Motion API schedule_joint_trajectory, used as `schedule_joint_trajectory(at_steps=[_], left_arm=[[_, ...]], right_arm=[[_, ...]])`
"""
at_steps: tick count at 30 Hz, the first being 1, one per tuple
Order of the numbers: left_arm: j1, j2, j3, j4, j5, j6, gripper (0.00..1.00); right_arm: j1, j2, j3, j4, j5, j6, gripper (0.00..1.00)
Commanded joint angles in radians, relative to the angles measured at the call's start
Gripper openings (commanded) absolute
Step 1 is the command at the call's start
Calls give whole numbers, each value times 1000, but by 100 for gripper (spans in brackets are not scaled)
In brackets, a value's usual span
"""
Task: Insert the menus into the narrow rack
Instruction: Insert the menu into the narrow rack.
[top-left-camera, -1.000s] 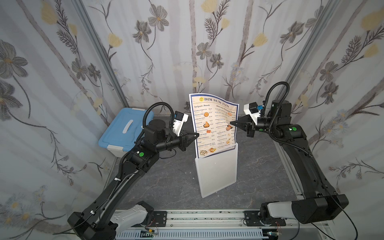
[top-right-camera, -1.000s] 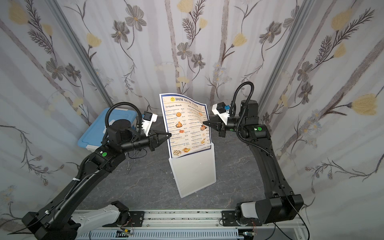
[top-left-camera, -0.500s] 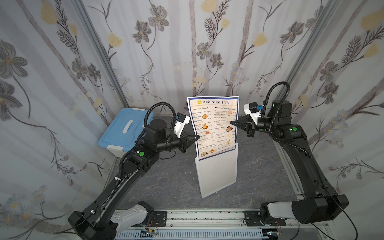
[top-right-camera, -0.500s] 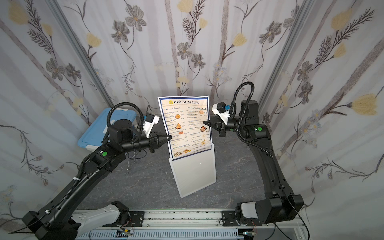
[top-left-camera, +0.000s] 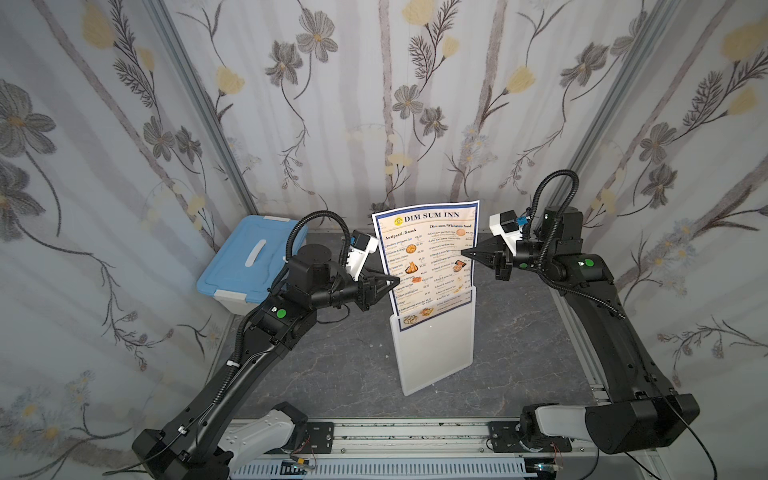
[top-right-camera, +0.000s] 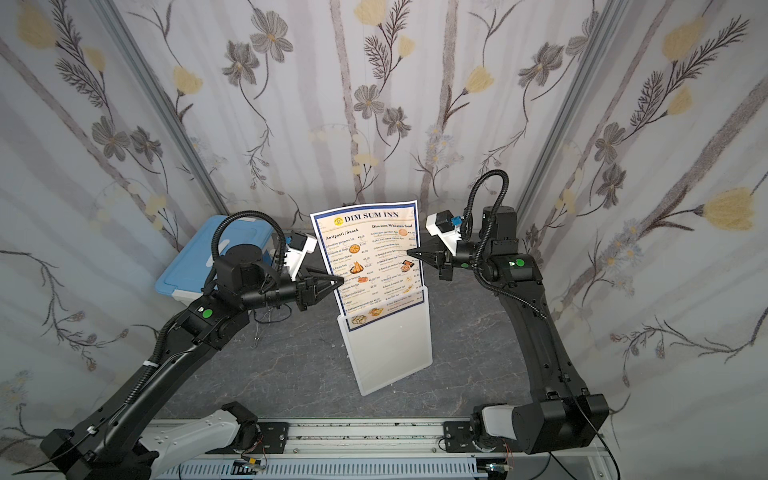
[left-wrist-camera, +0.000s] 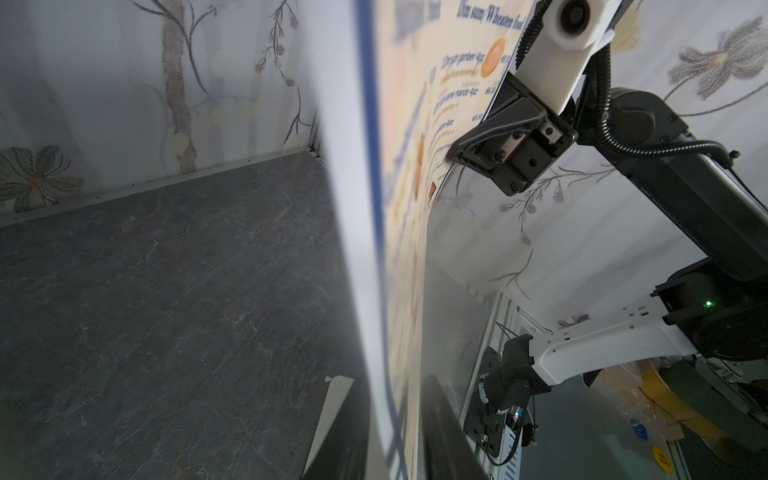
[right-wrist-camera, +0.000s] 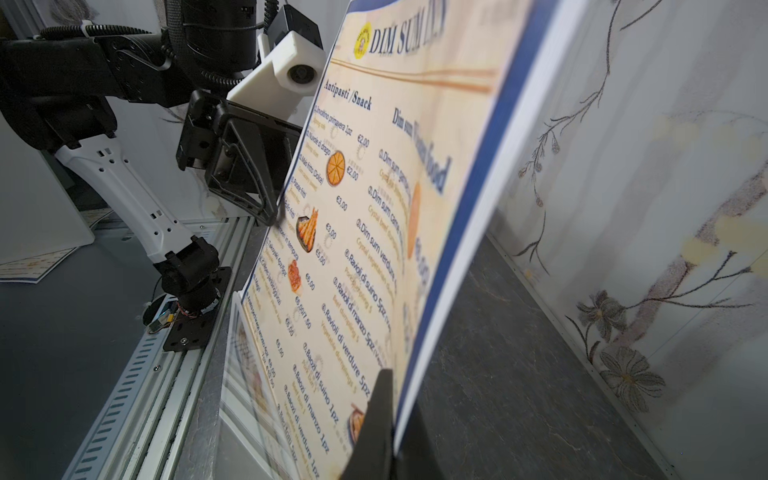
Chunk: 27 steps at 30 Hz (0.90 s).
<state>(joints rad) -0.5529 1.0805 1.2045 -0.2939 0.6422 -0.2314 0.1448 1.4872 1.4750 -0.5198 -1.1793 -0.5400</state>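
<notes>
Walls (top-left-camera: 374, 104) at 9, 12 and 3 o'clock: pale fabric printed with grey and yellow flowers and brown stems. Aluminium posts (top-left-camera: 203, 108) at the 11 and 1 o'clock corners. Surface (top-left-camera: 353, 361): dark grey, marble-veined, matte. Light even and soft.
</notes>
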Motion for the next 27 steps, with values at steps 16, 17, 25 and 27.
schedule_joint_trajectory(at_steps=[16, 17, 25, 27], left_arm=[[-25, -48, -137, 81, 105, 21, 2], [-29, -59, -153, 80, 101, 31, 3], [-38, -86, -154, 150, 46, 9, 29], [-38, -80, -141, 180, 45, -11, 34]], right_arm=[[-2, -45, -100, 42, -75, 21, 32], [-2, -43, -97, 51, -78, 31, 34], [-3, -36, -95, 73, -81, 61, 23], [-3, -39, -102, 73, -83, 61, 15]])
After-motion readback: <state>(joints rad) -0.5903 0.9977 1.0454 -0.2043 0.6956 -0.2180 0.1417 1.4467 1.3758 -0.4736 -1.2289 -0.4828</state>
